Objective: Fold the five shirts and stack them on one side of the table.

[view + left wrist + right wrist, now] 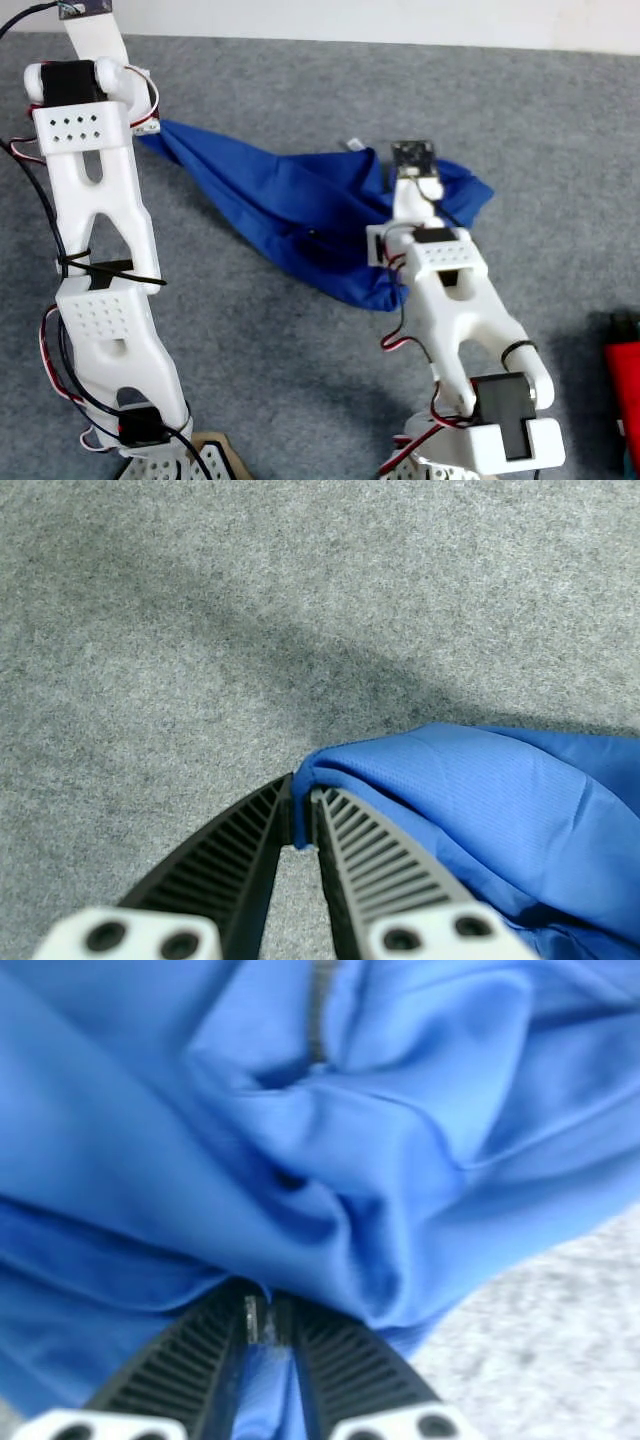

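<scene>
blue shirt (pixel 300 215): we've got just the one out here. It's crumpled on the grey bench (pixel 300 400), pulled into a long lopsided band from its far left tip to a bunched-up end on the right. A loose bulge sags toward the near side.
left gripper (pixel 303 798): pinched down on a corner of the shirt, jaws nearly together with only the fabric edge squeezed between them. Grey bench surface shows past that corner.
right gripper (pixel 268 1315): closed narrow on a fold of the same shirt and pretty much buried in rumpled cloth. A bit of bench shows off to one side.
left arm (pixel 95 250): in the high view it's stretched out long, ending at the shirt's far left tip.
right arm (pixel 450 300): its wrist sits right over the bunched right end of the shirt.
white tag (pixel 355 146): a small one pokes out at the shirt's far edge.
red thing (pixel 625 385): sits at the right edge of the bench, well apart from the shirt. We honestly can't tell what it is.
</scene>
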